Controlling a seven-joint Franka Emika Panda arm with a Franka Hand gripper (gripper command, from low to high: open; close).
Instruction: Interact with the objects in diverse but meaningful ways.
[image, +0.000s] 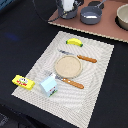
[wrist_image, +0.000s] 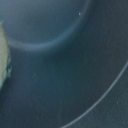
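On the woven placemat lie a yellow banana (image: 75, 42), a yellow packet (image: 23, 82) at its corner on the exterior view's left, and a pale-blue and white milk carton (image: 49, 85). At the back, a dark grey handled pot (image: 91, 15) stands on a brown board. Beside it is a darker pot (image: 67, 12), and my white gripper (image: 66, 4) reaches down into it, with the fingers hidden. The wrist view is filled by a dark curved inner wall (wrist_image: 65, 75), with a pale object (wrist_image: 4, 55) at the picture's edge.
A round wooden plate (image: 68, 65) sits mid-placemat between a wooden-handled knife (image: 80, 57) and fork (image: 67, 81). A beige bowl (image: 123, 17) stands on the brown board (image: 107, 30) at the exterior view's right. Black cloth covers the table.
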